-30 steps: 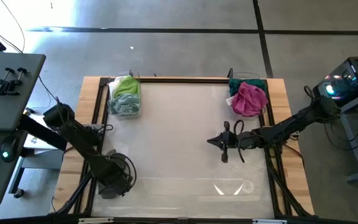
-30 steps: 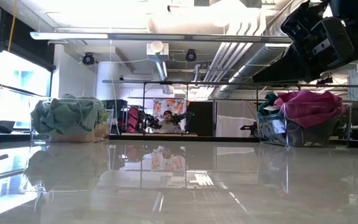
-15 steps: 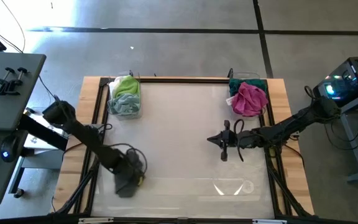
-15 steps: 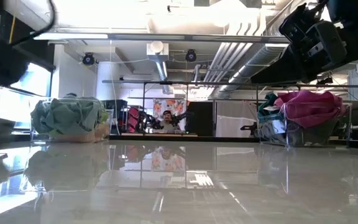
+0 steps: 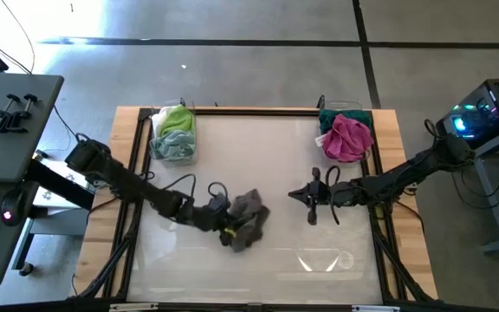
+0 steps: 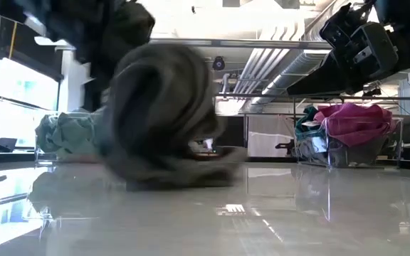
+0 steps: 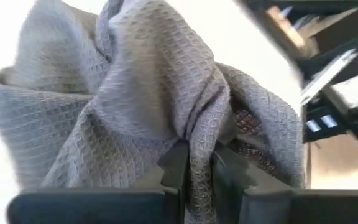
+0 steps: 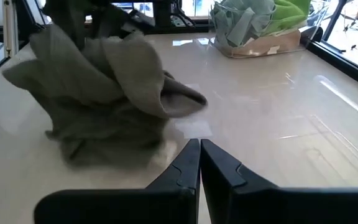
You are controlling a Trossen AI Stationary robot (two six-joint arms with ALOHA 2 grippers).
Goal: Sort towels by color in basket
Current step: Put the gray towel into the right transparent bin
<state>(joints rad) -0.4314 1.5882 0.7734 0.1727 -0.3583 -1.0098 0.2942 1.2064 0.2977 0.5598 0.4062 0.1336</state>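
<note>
The left gripper [image 5: 229, 227] is mostly buried under the grey-brown towel [image 5: 248, 217] it clamps near mid-table; in the left wrist view a fold is pinched between its fingers [image 7: 178, 168]. The towel is bunched, blurred in the low view, and shows no clear long axis. The right gripper [image 5: 312, 214] hovers just right of it, fingers together, holding nothing.

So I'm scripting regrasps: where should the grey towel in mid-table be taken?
Judging by its pose, take the grey towel at its bunched upper fold, coming from above. It hangs in a crumpled bunch, and the left gripper is already pinching such a fold. The edges hang loose above the table.
</note>
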